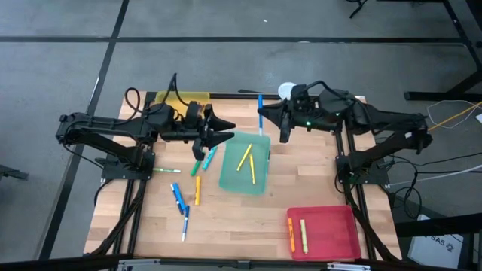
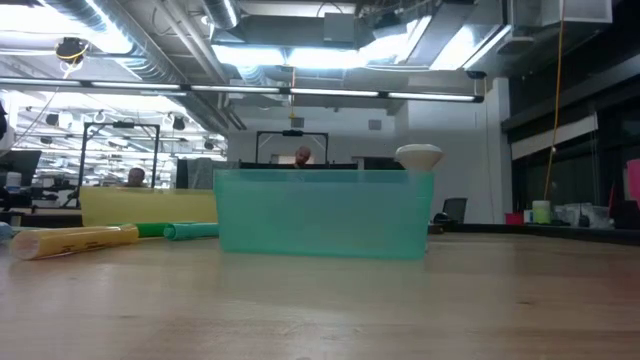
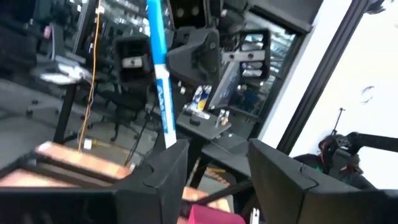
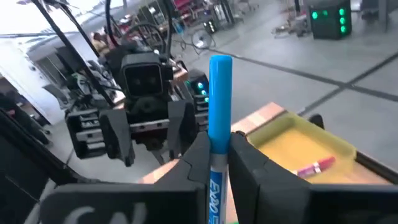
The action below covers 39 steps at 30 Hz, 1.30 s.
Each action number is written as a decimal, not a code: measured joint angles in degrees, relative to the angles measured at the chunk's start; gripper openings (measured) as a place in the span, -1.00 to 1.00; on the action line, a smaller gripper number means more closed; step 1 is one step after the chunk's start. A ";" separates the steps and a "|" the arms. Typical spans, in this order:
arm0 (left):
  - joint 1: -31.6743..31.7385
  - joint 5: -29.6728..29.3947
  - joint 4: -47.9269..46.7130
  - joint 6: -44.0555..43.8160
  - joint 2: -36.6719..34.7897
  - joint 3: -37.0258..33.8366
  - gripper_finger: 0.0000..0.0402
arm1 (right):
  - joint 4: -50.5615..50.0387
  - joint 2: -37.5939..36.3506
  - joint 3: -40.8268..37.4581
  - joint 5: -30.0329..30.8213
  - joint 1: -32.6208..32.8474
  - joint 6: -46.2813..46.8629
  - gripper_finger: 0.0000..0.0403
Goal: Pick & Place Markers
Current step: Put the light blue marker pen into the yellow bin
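From overhead I have both arms raised over the far half of the wooden table (image 1: pixel 226 218), facing each other across the green tray (image 1: pixel 260 162). My right gripper (image 4: pixel 217 146) is clamped on a blue marker (image 4: pixel 220 99), which stands upright between its fingers, the blue cap uppermost and the white printed barrel below (the lettering shows most clearly in the right wrist view). Seen from above, that marker (image 1: pixel 260 105) hangs just past the far edge of the green tray. My left gripper (image 1: pixel 226 132) sits opposite, its jaws parted and holding nothing; through its own camera the fingers (image 3: pixel 161 168) stand apart with the blue marker (image 3: pixel 158 68) visible beyond them.

Two yellow markers (image 1: pixel 247 162) lie inside the green tray. Just left of it, a teal marker (image 1: pixel 210 156) and a green marker (image 1: pixel 196 167) lie on the wood under the left gripper. Nearer the front, an orange marker (image 1: pixel 198 190) and two blue markers (image 1: pixel 178 199) lie loose, with a thin green one (image 1: pixel 167 171) further left. The red tray (image 1: pixel 339 237) at front right holds an orange marker (image 1: pixel 291 235) and a yellow one (image 1: pixel 304 235). The yellow tray (image 4: pixel 298 146) at the far left holds a pink marker (image 4: pixel 316 166).
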 joint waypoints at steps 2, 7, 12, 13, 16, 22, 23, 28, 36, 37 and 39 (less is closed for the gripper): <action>0.00 0.00 0.37 0.76 0.22 0.00 -0.07 | 2.20 0.49 0.00 -0.99 0.14 -0.95 -0.83; 0.00 -0.02 2.07 0.54 2.47 -0.02 0.18 | 6.20 1.48 0.00 -3.14 0.37 -2.18 -0.83; 0.19 -0.02 4.94 -1.54 5.50 -0.04 0.32 | 8.27 3.39 0.00 -5.28 0.58 -2.17 -0.83; 0.34 -0.02 5.59 -2.14 5.95 -0.04 0.32 | 8.51 3.78 0.00 -5.42 0.67 -2.17 -0.83; 0.42 -0.12 7.40 -3.11 6.73 -0.04 0.32 | 9.44 4.84 0.00 -5.42 1.27 -2.09 -0.83; 0.39 -0.35 8.96 -3.42 6.93 -0.04 0.31 | 9.64 6.10 0.00 -5.44 2.92 -1.01 -0.83; 0.39 -0.35 9.13 -3.42 6.93 -0.04 0.31 | 9.66 6.30 0.00 -5.46 3.03 -0.99 -0.83; 0.39 -0.29 9.02 -3.89 6.93 -0.04 0.31 | 10.57 7.19 -0.01 -5.42 3.33 -0.92 -0.83; 0.39 -0.07 9.02 -5.58 6.93 -0.04 0.31 | 10.70 8.31 -0.02 -5.40 3.33 -1.03 -0.83; 0.39 0.15 9.00 -5.58 6.93 -0.04 0.31 | 10.71 8.37 -0.02 -5.40 3.33 -1.03 -0.83; 0.39 0.62 8.98 -5.61 6.93 -0.04 0.30 | 10.67 8.42 -0.02 -5.42 3.33 -0.97 -0.83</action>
